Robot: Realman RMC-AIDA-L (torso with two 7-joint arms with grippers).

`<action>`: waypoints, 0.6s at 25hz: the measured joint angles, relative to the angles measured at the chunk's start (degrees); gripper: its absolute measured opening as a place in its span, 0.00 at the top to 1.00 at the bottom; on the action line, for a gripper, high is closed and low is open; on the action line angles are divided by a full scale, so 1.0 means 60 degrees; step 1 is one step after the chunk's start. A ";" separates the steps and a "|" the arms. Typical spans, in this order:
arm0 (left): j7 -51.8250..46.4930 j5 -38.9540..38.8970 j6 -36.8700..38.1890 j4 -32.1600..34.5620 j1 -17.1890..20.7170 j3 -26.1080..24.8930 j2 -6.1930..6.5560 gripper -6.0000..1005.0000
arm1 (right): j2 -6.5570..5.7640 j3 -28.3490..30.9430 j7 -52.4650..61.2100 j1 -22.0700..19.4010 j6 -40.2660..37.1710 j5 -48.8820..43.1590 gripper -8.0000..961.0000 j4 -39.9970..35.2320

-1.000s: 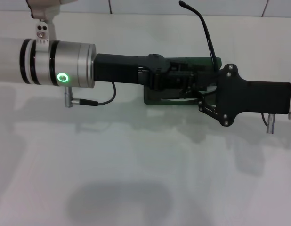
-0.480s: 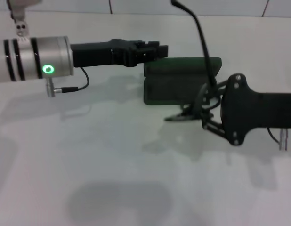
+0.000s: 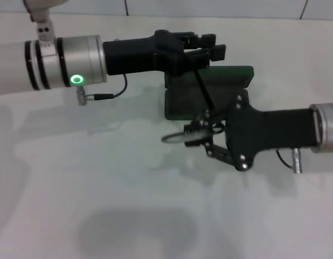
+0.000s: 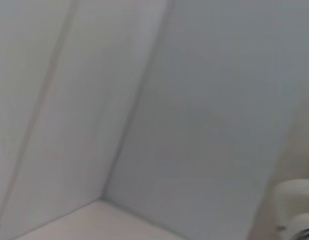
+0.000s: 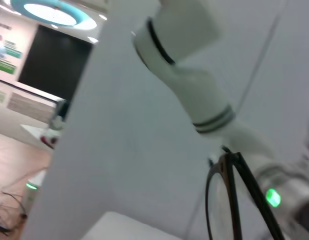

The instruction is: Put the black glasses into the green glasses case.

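Observation:
The green glasses case (image 3: pixel 231 76) lies open at the back middle of the table, with its lid toward the far side. My right gripper (image 3: pixel 201 135) comes in from the right and is shut on the black glasses (image 3: pixel 174 138), holding them just in front of the case. One temple arm (image 3: pixel 204 91) slants back over the case toward my left gripper (image 3: pixel 212 46). My left gripper reaches in from the left above the case's back edge, with its fingers apart. The glasses' frame (image 5: pixel 229 200) also shows close up in the right wrist view.
The white table (image 3: pixel 102 189) stretches wide in front and to the left. A tiled wall (image 3: pixel 155 6) closes the back. The left wrist view shows mostly wall. My left arm (image 5: pixel 194 75) shows in the right wrist view.
My right gripper moved left and forward with the glasses and tipped them, so the temple no longer stands up. My left gripper drew back left, then came right over the case again.

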 joint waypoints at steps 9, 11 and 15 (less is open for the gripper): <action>0.0994 0.0216 0.0966 0.0001 0.0154 0.0013 0.0008 0.59 | 0.0027 0.0002 -0.0035 -0.0039 0.0756 0.0186 0.83 0.0184; 0.1015 0.0446 0.0972 0.0001 0.0087 0.0016 0.0007 0.59 | 0.0026 0.0001 -0.0055 -0.0039 0.0852 0.0236 0.83 0.0185; 0.1027 0.0764 0.0977 0.0000 -0.0039 0.0016 -0.0016 0.59 | 0.0024 -0.0038 -0.0074 -0.0037 0.0957 0.0254 0.83 0.0172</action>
